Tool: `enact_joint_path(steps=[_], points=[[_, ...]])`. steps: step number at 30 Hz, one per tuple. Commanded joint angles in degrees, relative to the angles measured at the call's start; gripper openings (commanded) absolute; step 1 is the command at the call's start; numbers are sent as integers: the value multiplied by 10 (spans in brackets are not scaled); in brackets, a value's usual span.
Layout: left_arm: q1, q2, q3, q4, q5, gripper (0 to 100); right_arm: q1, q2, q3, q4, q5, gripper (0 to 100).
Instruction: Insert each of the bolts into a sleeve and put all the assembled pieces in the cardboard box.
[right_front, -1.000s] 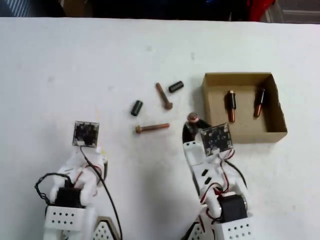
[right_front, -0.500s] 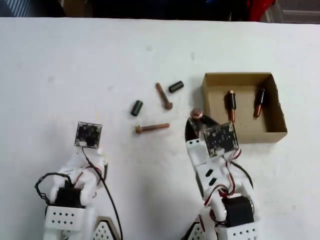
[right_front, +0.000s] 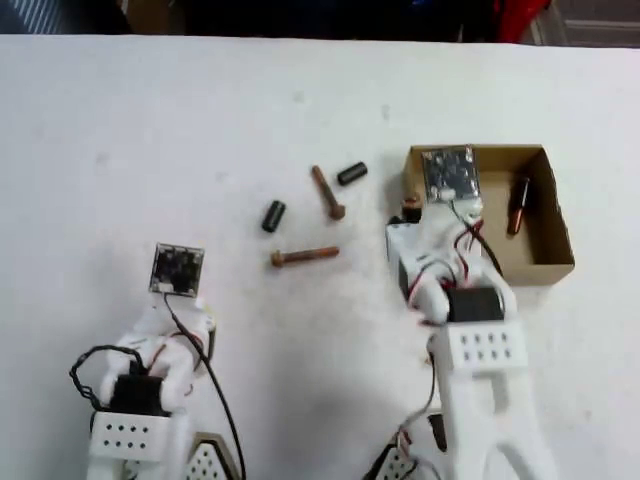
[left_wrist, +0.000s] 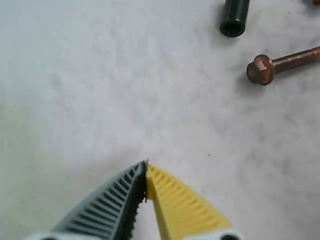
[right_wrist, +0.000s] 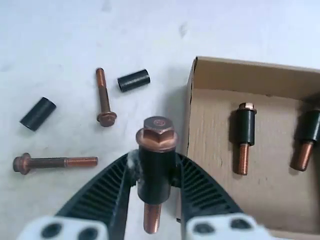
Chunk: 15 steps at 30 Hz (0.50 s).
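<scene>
Right gripper (right_wrist: 156, 164) is pinching an assembled piece (right_wrist: 156, 150), a copper bolt through a black sleeve. The jaws are spread only as wide as the sleeve, the hex head points away from the wrist, and the threaded tip pokes out toward it. In the high view this gripper sits just beside the 9 o'clock wall of the cardboard box (right_front: 556, 252); can't tell if the piece is past the rim. The box is at 3 o'clock on the white surface (right_front: 150, 120). Two finished pieces (right_wrist: 244, 132) lie apart inside it, heads toward 12 o'clock. The loose parts are mid-surface at 9 o'clock of the box, none touching. A flat bolt (right_front: 305, 257) has its head at 9 o'clock and an angled bolt (right_front: 327, 192) has its head toward 5 o'clock. One sleeve (right_front: 351, 173) is at 1 o'clock of the angled bolt, and the other sleeve (right_front: 273, 216) is at 8 o'clock of it. Left gripper (left_wrist: 146, 172) has its grey and yellow tips pressed together with nothing between, over bare surface at 7 o'clock, near the flat bolt's head.
</scene>
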Motion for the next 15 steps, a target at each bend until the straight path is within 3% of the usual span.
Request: enact_joint_path(steps=[1, 15], points=[[-2, -4, -4, 6, -4, 22, 15, 68, -56, -33, -4, 19], [-2, -4, -4, 7, -4, 22, 88, 259, -171, -29, 7, 21]])
